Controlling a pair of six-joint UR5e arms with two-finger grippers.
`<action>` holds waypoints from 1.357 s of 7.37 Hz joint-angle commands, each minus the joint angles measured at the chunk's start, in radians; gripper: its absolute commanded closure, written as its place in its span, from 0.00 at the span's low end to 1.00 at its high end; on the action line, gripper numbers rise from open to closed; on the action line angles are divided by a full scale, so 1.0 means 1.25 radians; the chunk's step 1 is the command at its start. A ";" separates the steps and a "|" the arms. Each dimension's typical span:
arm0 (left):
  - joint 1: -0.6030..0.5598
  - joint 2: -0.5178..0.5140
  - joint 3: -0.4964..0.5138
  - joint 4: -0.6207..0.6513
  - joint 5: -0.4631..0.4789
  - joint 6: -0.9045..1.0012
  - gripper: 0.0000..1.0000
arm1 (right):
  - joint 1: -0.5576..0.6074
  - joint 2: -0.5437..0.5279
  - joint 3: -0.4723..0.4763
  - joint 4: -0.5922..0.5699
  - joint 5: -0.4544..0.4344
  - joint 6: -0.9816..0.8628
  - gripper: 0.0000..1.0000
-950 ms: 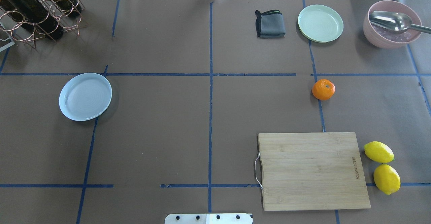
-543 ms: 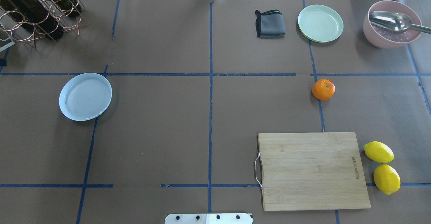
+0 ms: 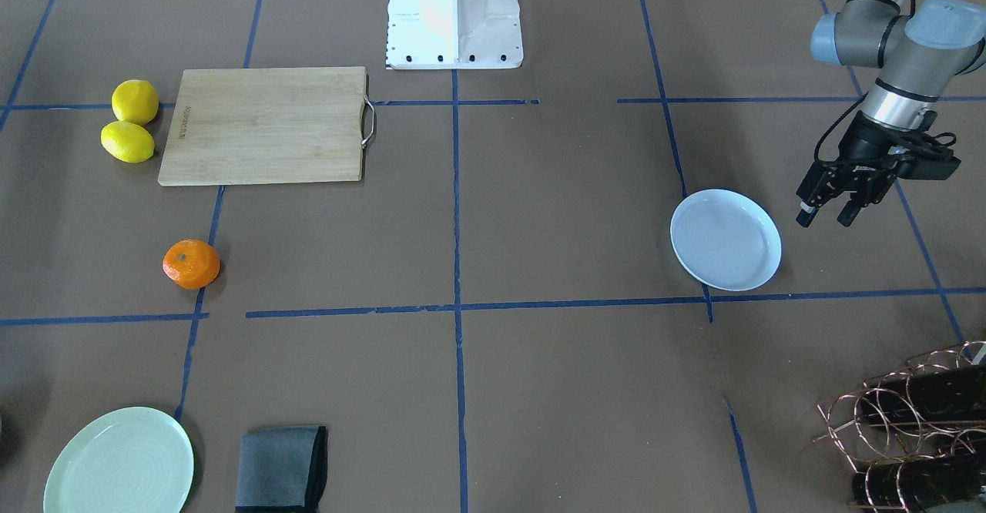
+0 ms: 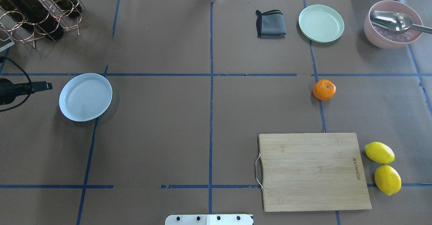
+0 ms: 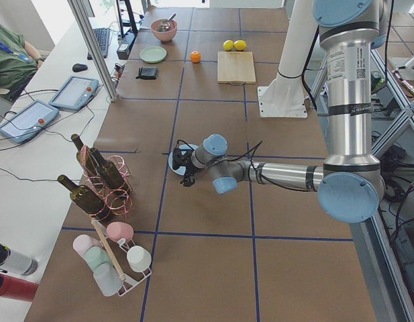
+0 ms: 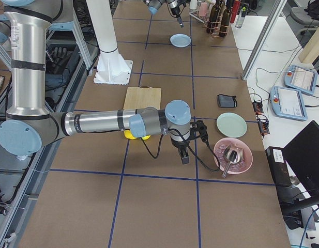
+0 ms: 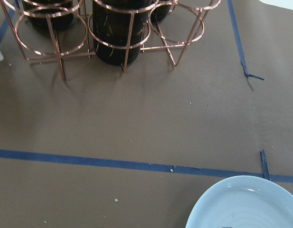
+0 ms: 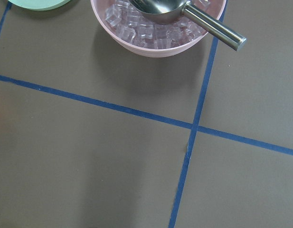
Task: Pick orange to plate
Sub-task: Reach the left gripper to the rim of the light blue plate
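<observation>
Brown table [image 4: 162, 123], cutting board [image 4: 314, 171] near orange [image 4: 324, 90]

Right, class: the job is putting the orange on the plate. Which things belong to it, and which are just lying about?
Job: orange, white plate.

Lying about: lemons, chopping board, green plate, grey cloth, pink bowl, scoop, wine bottles.

The table [image 4: 162, 133], covered in brown paper gridded with blue tape, carries the bluish-white plate [image 4: 85, 97] at mid left and the orange [image 4: 324, 90] at mid right, well apart. A wooden cutting board [image 4: 314, 171] lies at lower right, with two lemons [image 4: 379, 152] just beside its right edge. Along the top stand a copper bottle rack [image 4: 40, 12] at upper left, and a folded grey cloth [image 4: 270, 24], a green plate [image 4: 321, 23] and a pink bowl [image 4: 391, 32] at upper right.
</observation>
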 commanded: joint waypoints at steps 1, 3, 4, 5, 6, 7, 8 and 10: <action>0.042 -0.002 0.020 -0.011 0.041 -0.013 0.13 | 0.000 -0.002 0.000 0.000 0.000 0.000 0.00; 0.088 -0.029 0.034 -0.010 0.063 -0.061 0.15 | 0.000 -0.002 -0.003 0.000 0.000 -0.001 0.00; 0.095 -0.032 0.039 -0.010 0.068 -0.062 0.21 | 0.000 -0.004 -0.004 0.000 0.000 -0.001 0.00; 0.098 -0.036 0.040 -0.010 0.068 -0.062 0.30 | 0.000 -0.007 -0.004 0.000 0.000 -0.001 0.00; 0.099 -0.036 0.041 -0.010 0.068 -0.062 0.40 | 0.000 -0.007 -0.004 0.000 0.000 -0.001 0.00; 0.104 -0.036 0.041 -0.010 0.068 -0.062 0.70 | 0.001 -0.008 -0.004 0.000 0.000 -0.001 0.00; 0.109 -0.036 0.044 -0.010 0.069 -0.061 0.85 | 0.000 -0.008 -0.004 0.000 0.000 -0.001 0.00; 0.110 -0.035 0.043 -0.011 0.068 -0.057 1.00 | 0.001 -0.013 -0.004 0.001 0.000 -0.001 0.00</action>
